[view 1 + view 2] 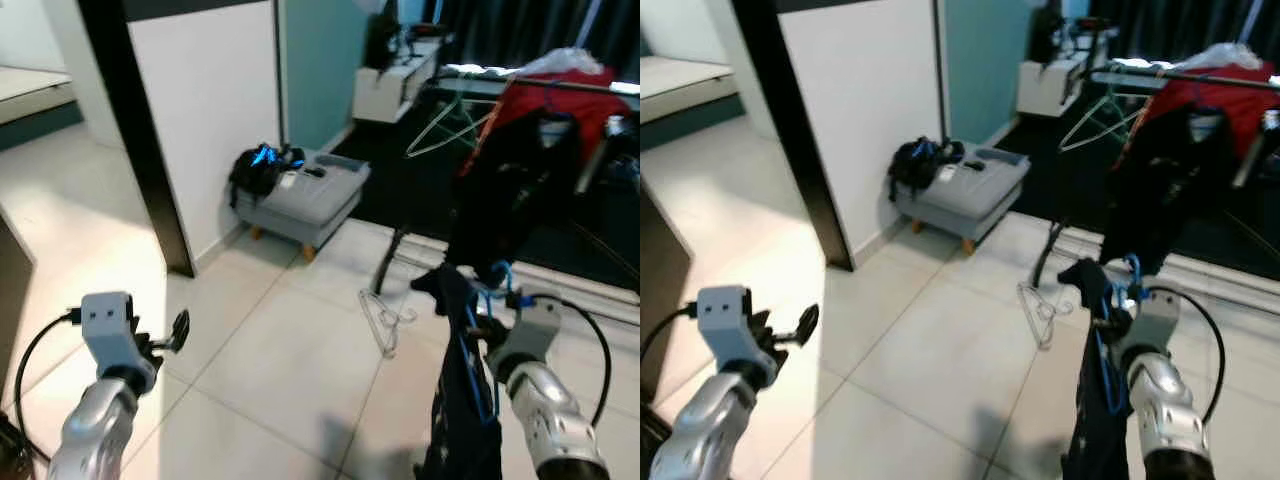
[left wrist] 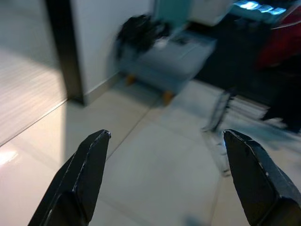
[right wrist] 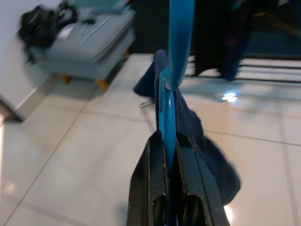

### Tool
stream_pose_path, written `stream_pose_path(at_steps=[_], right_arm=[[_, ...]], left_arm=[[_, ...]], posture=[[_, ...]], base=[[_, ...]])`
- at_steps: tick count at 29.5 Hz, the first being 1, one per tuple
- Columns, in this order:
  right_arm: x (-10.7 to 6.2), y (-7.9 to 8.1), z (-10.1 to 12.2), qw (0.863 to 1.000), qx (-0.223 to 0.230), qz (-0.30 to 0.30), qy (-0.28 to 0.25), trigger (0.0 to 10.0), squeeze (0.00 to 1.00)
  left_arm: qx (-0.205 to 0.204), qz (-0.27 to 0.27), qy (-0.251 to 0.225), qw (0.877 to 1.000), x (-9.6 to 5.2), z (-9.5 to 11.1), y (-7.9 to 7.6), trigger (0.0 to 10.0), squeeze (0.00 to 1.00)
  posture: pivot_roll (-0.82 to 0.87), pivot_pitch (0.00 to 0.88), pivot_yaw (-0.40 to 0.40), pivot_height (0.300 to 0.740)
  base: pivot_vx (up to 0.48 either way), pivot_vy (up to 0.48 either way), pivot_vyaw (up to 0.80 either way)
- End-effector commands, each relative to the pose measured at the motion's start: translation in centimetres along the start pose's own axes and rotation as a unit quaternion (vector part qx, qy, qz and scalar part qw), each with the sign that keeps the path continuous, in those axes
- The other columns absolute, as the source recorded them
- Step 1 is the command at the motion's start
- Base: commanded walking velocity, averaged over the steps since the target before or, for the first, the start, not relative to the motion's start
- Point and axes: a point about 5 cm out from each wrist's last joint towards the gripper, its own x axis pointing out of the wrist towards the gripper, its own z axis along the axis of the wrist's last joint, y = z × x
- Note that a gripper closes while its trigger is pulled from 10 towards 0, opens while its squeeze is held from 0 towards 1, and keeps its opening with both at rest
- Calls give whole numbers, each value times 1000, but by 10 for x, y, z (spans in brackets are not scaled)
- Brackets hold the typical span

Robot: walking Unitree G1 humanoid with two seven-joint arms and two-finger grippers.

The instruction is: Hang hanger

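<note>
Hanger [image 3: 175, 56], blue with a dark garment [image 1: 462, 400], sits clamped in the right gripper [image 3: 170, 146], well short of the clothes rail [image 1: 560, 82]; left gripper [image 2: 164, 155] gapes wide, empty; the garment could slide off, or the hook could miss the rail

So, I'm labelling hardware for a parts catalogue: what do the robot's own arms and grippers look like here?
Both arms are silver, ribbed metal cylinders ending in light grey box-shaped wrist housings, each with a black cable looping out from it. The left gripper has two long, black, tapering wedge-shaped fingers; the right gripper has the same black fingers. The left housing shows two small dark dots on its face.
</note>
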Motion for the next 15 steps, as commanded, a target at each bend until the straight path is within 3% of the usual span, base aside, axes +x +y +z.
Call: stream_pose_path(at_steps=[1,6,15], right_arm=[[2,5,2,1000,2,2,-14,0,0],[6,7,4,1000,3,1,-18,0,0],[7,7,5,1000,8,-4,-27,0,0]], left_arm=[[-7,2,11,1000,-2,-7,1,10000,0],[-18,-28,-1,999,-1,-4,-2,10000,0],[-8,-40,-5,999,2,-4,-5,10000,0]], posture=[[-3,0,-5,740],[0,0,-8,740],[-5,0,-3,740]], base=[[0,0,-800],[138,0,-800],[480,0,-800]])
